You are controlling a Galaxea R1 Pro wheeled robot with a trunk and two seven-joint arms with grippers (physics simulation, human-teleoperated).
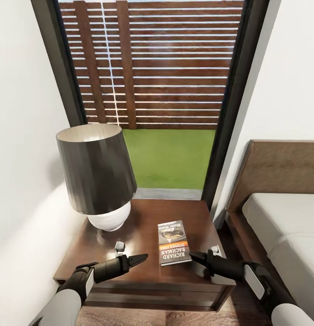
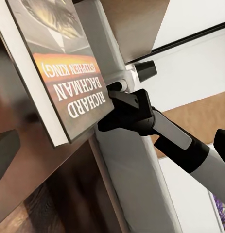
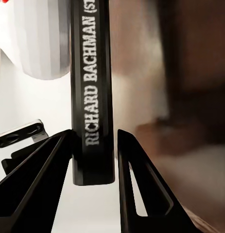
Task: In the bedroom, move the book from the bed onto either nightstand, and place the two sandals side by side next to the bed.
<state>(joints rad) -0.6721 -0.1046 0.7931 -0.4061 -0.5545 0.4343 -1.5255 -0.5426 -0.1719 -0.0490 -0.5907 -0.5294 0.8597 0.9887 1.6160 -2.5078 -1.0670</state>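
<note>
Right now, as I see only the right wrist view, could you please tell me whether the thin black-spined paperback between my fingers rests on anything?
Observer: No. It is held flat, cover up: the paperback is above the low dark-brown glossy wooden nightstand.
Operator: Where is the left gripper?
Observer: The left gripper is over the nightstand's front edge, apart from the paperback.
Operator: Anything else there?
Observer: A dark-shaded, white-based lamp stands at the back left.

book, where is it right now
In the head view the book is held flat above the nightstand, right of the lamp, by the right end effector.
</note>
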